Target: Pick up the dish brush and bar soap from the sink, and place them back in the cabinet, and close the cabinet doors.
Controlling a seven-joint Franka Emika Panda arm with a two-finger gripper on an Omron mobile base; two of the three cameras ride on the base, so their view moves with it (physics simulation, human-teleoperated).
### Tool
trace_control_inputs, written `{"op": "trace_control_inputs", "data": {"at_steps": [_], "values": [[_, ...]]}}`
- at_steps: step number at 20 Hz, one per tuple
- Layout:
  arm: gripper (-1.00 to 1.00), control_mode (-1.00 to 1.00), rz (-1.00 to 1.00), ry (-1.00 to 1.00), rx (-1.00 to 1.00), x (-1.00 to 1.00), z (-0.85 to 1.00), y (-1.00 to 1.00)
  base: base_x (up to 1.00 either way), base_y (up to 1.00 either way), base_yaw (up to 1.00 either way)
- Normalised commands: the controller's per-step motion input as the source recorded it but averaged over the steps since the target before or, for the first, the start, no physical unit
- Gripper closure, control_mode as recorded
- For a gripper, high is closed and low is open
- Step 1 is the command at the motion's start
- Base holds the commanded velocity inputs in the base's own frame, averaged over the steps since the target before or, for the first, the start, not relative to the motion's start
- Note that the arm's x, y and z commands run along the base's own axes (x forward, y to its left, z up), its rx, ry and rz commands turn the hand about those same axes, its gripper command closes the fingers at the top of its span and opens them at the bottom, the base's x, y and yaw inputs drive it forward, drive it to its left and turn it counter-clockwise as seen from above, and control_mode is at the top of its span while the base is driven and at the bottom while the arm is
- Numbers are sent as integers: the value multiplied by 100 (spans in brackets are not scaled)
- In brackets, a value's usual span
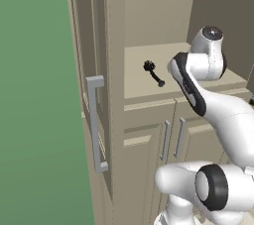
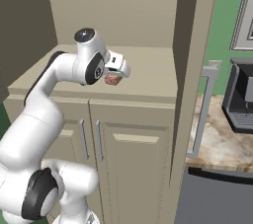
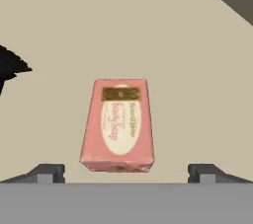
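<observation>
The cabinet's beige shelf [image 1: 141, 83] carries the black dish brush [image 1: 153, 72], whose bristly head also shows at the left edge of the hand view [image 3: 10, 67]. The pink bar soap [image 3: 118, 124] lies label up on the same shelf [image 2: 148, 77], right of the brush. My gripper [image 3: 126, 174] hovers over the soap [image 2: 112, 79], open, with a wide gap between each fingertip and the bar. Both cabinet doors stand open: the left one [image 1: 92, 45] and the right one [image 2: 197, 60], each with a grey bar handle. The sink is out of view.
Below the shelf are two shut lower doors with short grey handles [image 1: 171, 140]. A dark coffee machine [image 2: 239, 94] stands on a marble counter [image 2: 217, 139] to the right of the open right door. A green wall [image 1: 34, 95] lies to the left.
</observation>
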Motion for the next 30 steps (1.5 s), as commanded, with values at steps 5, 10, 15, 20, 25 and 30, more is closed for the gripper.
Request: {"op": "trace_control_inputs", "data": {"at_steps": [5,10,15,20,25,30], "values": [[-100,-100,0,-11,0,-44,0,0,0,0,0],[-100,-100,0,-3,0,-26,0,0,0,0,0],[-100,-100,0,0,0,-24,5,0,0,0,0],[-100,-100,0,0,0,-22,7,0,0,0,0],[-100,-100,0,0,0,-26,8,0,0,0,0],[-100,-100,0,0,0,-23,4,0,0,0,0]]}}
